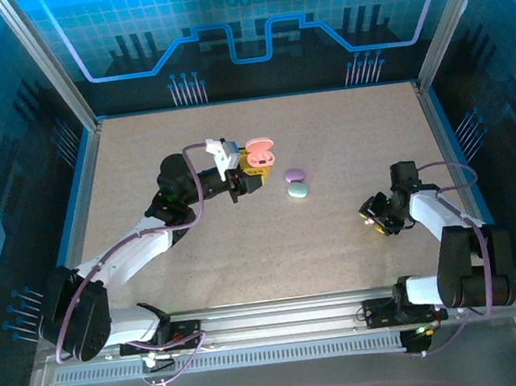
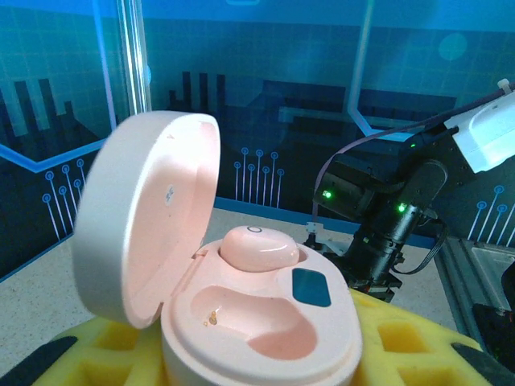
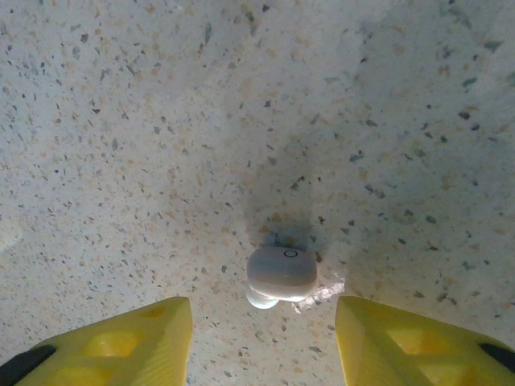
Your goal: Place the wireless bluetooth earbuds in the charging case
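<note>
**One in, one out**

The left gripper [image 2: 249,358] pinches the open pink case [image 2: 241,322], lid up, with one pink earbud [image 2: 259,248] seated in its far well. The right gripper [image 3: 264,338] hangs half-spread astride a whitish earbud [image 3: 282,275] lying on the speckled table [image 3: 161,121], apparently touching neither finger.

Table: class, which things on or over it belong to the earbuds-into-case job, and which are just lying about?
Job: pink case, open, held by left gripper; seated earbud in it; loose earbud, straddled by open right gripper.
Lying about: purple case; green case, both shut.
</note>
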Tool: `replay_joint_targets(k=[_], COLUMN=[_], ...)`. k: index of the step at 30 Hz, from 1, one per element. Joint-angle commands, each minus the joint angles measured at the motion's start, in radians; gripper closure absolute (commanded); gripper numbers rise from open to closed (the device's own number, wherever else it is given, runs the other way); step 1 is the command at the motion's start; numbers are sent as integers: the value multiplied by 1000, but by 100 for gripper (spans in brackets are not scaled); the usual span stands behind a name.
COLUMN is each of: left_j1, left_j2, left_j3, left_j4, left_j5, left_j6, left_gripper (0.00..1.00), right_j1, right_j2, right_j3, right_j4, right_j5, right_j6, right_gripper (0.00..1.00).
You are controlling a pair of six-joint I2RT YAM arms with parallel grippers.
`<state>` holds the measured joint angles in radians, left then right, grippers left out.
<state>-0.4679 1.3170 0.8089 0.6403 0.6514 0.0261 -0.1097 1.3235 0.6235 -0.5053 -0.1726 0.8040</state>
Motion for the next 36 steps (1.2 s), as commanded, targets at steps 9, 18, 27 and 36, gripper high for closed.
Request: replay_joint_targets(k=[9, 18, 27, 36], left_j1=[-6, -7, -8, -7], left_j2=[-30, -32, -39, -40], left_j3=[14, 15, 13, 13], left_j4=[6, -3, -22, -18], left_j5=[1, -4, -6, -3], left_j6=[20, 26, 33, 29], left_gripper=[71, 71, 71, 71], right_j1=[16, 62, 103, 110], right_j2=[108, 181, 231, 315], right_j3=[86, 154, 245, 307], right_j4=[34, 5, -136, -177], right_j5=[-27, -18, 78, 28], right_j6=[-72, -144, -266, -345], right_gripper=[52, 57, 57, 56])
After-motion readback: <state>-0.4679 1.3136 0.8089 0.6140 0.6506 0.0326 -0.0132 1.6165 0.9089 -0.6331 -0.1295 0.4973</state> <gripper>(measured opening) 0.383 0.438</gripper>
